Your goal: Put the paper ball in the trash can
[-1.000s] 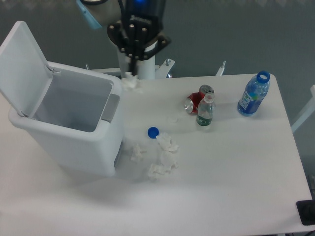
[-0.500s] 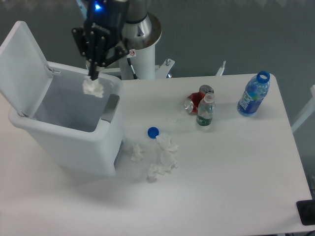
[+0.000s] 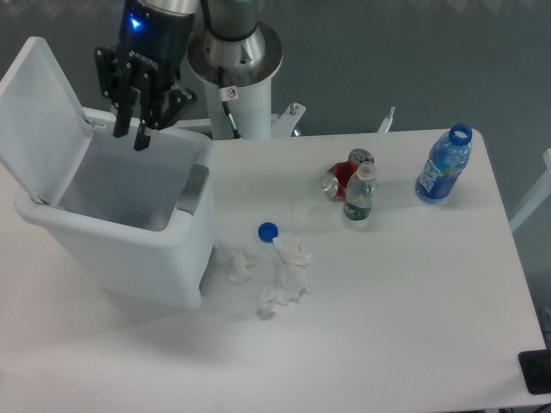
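The hand (image 3: 130,136) hangs spread and empty over the open bin (image 3: 129,224); the drop looks done, though no ball shows inside.

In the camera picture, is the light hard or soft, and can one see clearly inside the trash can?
In the fixed camera view the light is soft and even: the bottles and paper wads cast only faint shadows on the table. The trash can interior is dim and grey, so its contents cannot be made out. The open gripper over it looks sharp, with a blue light glowing above it.
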Available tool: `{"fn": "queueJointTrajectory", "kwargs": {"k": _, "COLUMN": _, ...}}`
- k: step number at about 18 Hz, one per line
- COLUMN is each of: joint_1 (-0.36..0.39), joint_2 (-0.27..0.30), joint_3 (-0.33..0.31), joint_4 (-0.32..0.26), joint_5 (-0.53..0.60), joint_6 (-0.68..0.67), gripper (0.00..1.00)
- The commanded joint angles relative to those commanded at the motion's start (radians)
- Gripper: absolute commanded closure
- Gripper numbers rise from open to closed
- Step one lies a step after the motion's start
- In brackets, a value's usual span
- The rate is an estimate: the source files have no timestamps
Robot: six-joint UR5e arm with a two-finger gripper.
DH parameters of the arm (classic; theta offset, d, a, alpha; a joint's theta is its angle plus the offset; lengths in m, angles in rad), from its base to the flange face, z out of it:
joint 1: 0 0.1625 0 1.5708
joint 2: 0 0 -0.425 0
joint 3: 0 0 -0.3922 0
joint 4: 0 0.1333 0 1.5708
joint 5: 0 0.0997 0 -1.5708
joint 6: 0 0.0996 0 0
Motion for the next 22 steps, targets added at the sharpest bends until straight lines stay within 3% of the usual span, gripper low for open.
{"fn": "queueJointTrajectory", "kwargs": {"k": 1, "joint_1": 0.0, "joint_2": -0.002, "joint_3": 0.002, "joint_4": 0.0, "joint_5": 0.0, "joint_6": 0.0, "gripper": 0.01}}
{"fn": "queueJointTrajectory", "kwargs": {"k": 8, "joint_1": 0.064, "joint_2": -0.035, "joint_3": 0.005, "joint_4": 0.024, "joint_5": 0.015, "joint_6": 0.038, "gripper": 0.0}}
{"fn": "queueJointTrajectory", "kwargs": {"k": 12, "joint_1": 0.083, "joint_2": -0.071, "joint_3": 0.018, "joint_4": 0.086, "joint_5": 0.096, "joint_6": 0.041, "gripper": 0.0}}
{"fn": "queueJointTrajectory", "kwargs": {"k": 17, "joint_1": 0.146, "joint_2": -0.071, "joint_3": 0.015, "joint_4": 0.086, "joint_5": 0.164, "joint_6": 0.097, "gripper": 0.0}}
{"fn": "queueJointTrajectory", "kwargs": {"k": 22, "joint_1": 0.152, "joint_2": -0.094, "joint_3": 0.009, "joint_4": 0.089, "joint_5": 0.261, "joint_6": 0.117, "gripper": 0.0}}
